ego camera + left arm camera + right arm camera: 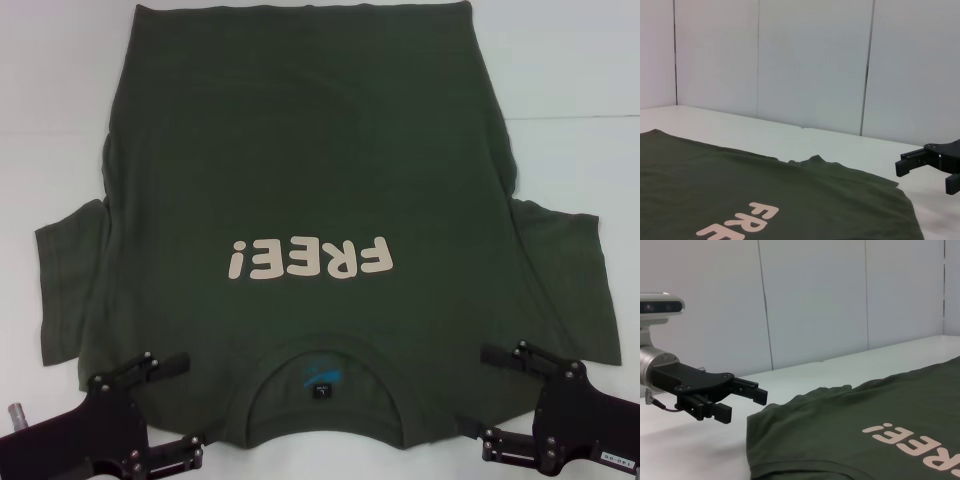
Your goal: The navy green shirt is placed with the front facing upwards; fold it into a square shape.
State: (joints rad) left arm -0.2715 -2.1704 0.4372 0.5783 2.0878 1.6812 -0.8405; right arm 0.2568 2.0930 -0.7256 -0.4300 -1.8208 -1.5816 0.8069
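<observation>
We see the navy green shirt (300, 200) lying flat and front-up on the white worktop (560, 70), collar (322, 400) nearest the robot and hem at the far side, so the white "FREE!" print (308, 260) reads upside down in the head view. Both short sleeves are spread outward, one to each side, and the body cloth looks smooth, with nothing folded over yet; we judge the folding has not begun.

The left tool (185, 400) hangs at the near left shoulder of the shirt, its two fingers spread wide apart with one over the cloth and one near the shoulder edge. The right tool (495, 395) mirrors it at the near right shoulder, fingers likewise spread. Neither is pinching fabric, and no finger touches it.

We take this symmetric stance as preparation: with a tool at each shoulder beside the collar, both corners could be pinched together and carried evenly, which would keep the fold line straight and the cloth from skewing.
</observation>
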